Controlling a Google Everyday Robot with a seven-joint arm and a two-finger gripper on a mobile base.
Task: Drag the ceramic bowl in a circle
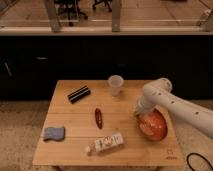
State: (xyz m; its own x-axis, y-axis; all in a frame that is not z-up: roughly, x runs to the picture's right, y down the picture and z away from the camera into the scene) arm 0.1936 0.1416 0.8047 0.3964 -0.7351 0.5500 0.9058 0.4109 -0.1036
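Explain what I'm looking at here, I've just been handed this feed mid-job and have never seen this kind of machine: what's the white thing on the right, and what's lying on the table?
There is one camera, looking down at a wooden table from the front. The white tube coming in from the right is the robot's single arm. Its gripper, the two-finger hand at the tip, is down at the left rim of the ceramic bowl, the orange-red dish near the table's right edge. Whether it actually grips the rim cannot be told from this view.

Also on the table: a small translucent cup at the back, a flat black object at the back left, a small red item in the middle, a blue-grey sponge at the front left, and a white bottle lying on its side at the front.
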